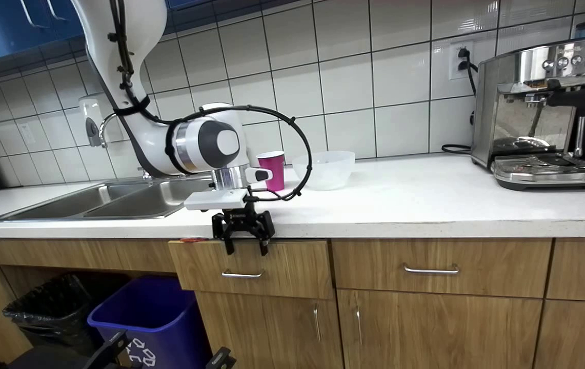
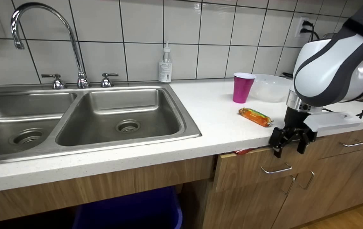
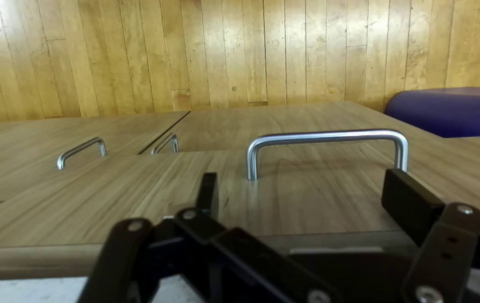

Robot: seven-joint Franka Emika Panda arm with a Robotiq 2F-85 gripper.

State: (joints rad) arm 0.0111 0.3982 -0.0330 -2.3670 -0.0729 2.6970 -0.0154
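Note:
My gripper [image 1: 246, 251] is open and empty, pointing down in front of the counter edge. It also shows in an exterior view [image 2: 289, 153] and in the wrist view [image 3: 303, 185]. Its fingers are at the upper part of a wooden drawer front [image 1: 292, 266], above the metal drawer handle [image 1: 242, 275]. The handle also shows in the wrist view [image 3: 327, 136], beyond the fingertips. I cannot tell whether the fingers touch the drawer front. The drawer is slightly pulled out. A red thing [image 2: 243, 151] shows at its top edge, mostly hidden under the counter.
On the white counter [image 1: 400, 205] stand a pink cup [image 2: 243, 87], a translucent bowl [image 2: 272, 88] and an orange wrapped packet [image 2: 255, 117]. A double sink [image 2: 127, 111] and an espresso machine [image 1: 543, 113] are farther along. A blue bin [image 1: 154, 318] and a black-bagged bin [image 1: 56, 312] stand below.

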